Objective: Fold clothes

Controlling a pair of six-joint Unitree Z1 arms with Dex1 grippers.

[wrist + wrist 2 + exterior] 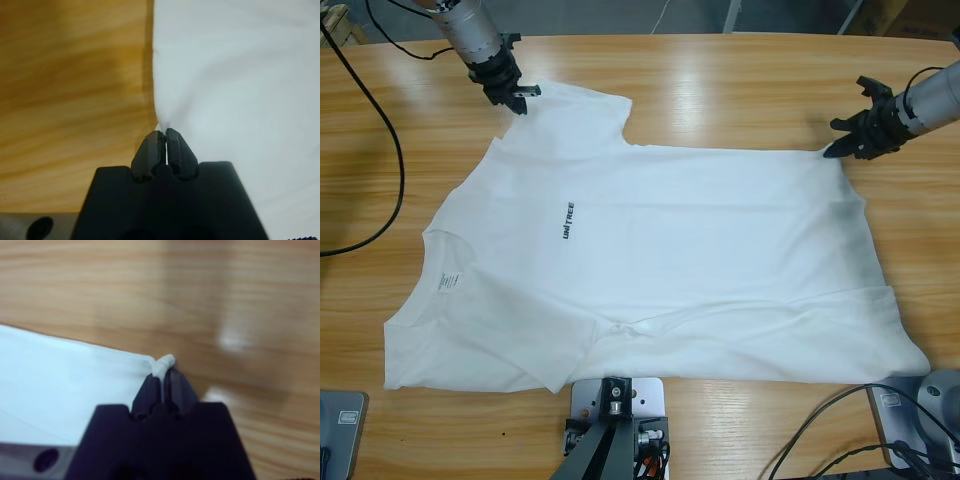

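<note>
White T-shirt point(650, 260) flat on table point(740, 90), long way left-right. Left gripper point(164, 134) pinches far sleeve edge. Right gripper point(162, 372) pinches far hem corner. Rest of shirt lies nearer.

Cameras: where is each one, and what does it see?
High view: above the wooden table, looking down on the white short-sleeved cloth T-shirt, left hand, right hand.
Left wrist view: on that wrist, looking along its hand, shut on the shirt's edge.
Right wrist view: likewise, shut on a corner.
All share the shirt.
</note>
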